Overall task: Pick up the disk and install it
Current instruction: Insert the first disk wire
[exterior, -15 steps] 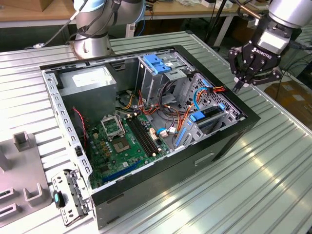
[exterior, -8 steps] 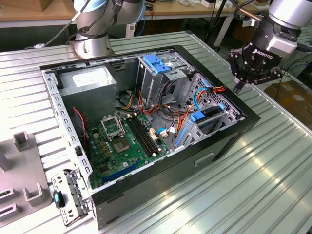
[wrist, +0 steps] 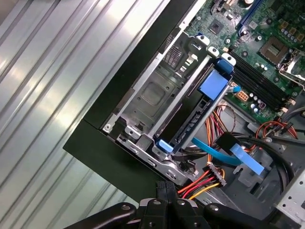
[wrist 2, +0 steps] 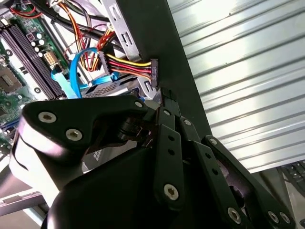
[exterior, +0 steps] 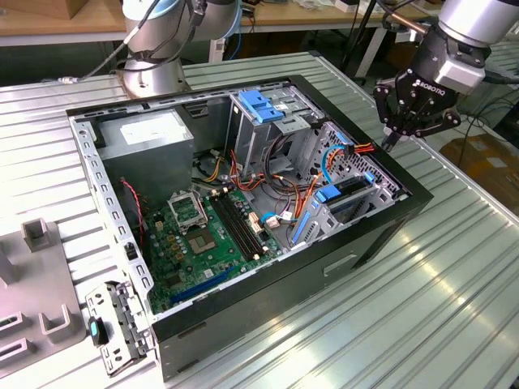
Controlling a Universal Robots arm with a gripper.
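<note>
The disk (exterior: 350, 188) sits edge-on in the drive bay at the side of the open computer case (exterior: 389, 219) on the exterior view's right. Its blue plastic carrier shows at both ends. In the first wrist view the disk (wrist: 190, 121) lies in one slot, beside a bare silver slot (wrist: 155, 95). My gripper (exterior: 392, 143) hangs above the case's wall, just beyond the bay, shut with nothing between its fingers. The closed tips of the gripper (wrist: 165, 185) hover near a red-yellow-black power plug (wrist: 214, 175). In the second wrist view the gripper (wrist 2: 164, 95) points at the case rim.
Inside the case are a grey power supply (exterior: 150, 134), a tall metal cage with a blue top (exterior: 261, 105), the motherboard (exterior: 203, 231) and loose cables (exterior: 357, 150). The arm's base (exterior: 154, 73) stands behind the case. Grey fixture blocks (exterior: 36, 235) and a bracket (exterior: 117, 324) lie on the exterior view's left.
</note>
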